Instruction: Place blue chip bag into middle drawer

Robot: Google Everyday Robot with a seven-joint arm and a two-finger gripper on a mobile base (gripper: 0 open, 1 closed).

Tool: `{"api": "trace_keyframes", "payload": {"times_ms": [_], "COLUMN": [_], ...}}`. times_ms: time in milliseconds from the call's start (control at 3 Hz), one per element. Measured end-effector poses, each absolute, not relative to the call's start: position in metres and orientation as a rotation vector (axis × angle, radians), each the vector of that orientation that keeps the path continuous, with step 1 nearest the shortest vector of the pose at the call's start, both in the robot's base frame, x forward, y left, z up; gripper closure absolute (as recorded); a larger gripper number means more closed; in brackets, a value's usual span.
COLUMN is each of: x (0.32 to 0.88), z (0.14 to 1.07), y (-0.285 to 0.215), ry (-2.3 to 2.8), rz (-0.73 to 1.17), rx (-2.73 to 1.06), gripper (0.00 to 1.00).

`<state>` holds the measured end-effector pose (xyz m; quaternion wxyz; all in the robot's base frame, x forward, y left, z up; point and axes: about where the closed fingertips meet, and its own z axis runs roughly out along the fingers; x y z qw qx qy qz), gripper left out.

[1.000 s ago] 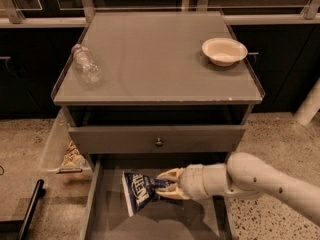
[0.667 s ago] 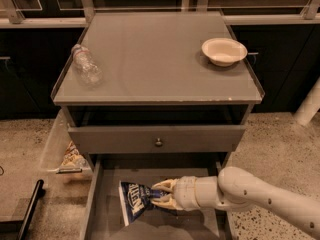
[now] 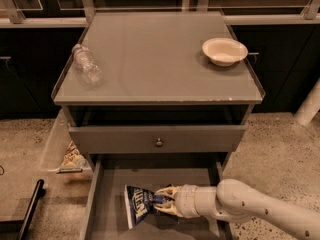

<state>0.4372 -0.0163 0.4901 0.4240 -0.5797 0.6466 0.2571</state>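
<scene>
At far left we note a clear plastic bin (image 3: 54, 149) holding a crinkled snack packet (image 3: 73, 157). A clear ribbed plastic bottle (image 3: 86, 64) lies on its side on the smooth grey cabinet top (image 3: 160, 74). Under it is the knobbed upper drawer (image 3: 200, 139). The middle drawer (image 3: 150, 181) is pulled out, its floor flat and plain. The blue chip bag (image 3: 137, 207), crumpled foil, sits low inside it. The gripper (image 3: 164, 202) pinches its right edge, fingers clamped. We cannot tell whether the bag touches the floor. A round white bowl (image 3: 224, 50) rests at the top right. Against 0.7 s ago, bag and gripper sit slightly lower.
</scene>
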Motion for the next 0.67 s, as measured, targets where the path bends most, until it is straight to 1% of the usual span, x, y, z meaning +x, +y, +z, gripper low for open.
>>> {"api": "trace_keyframes", "payload": {"times_ms": [333,667], "x": [0.442,0.459], "z": [0.487,0.477], "y": [-0.017,-0.041], "ry": [1.638,1.679], "rz": [0.598,0.514], "rx": [-1.476,-1.468], "gripper": [1.00,1.00]}}
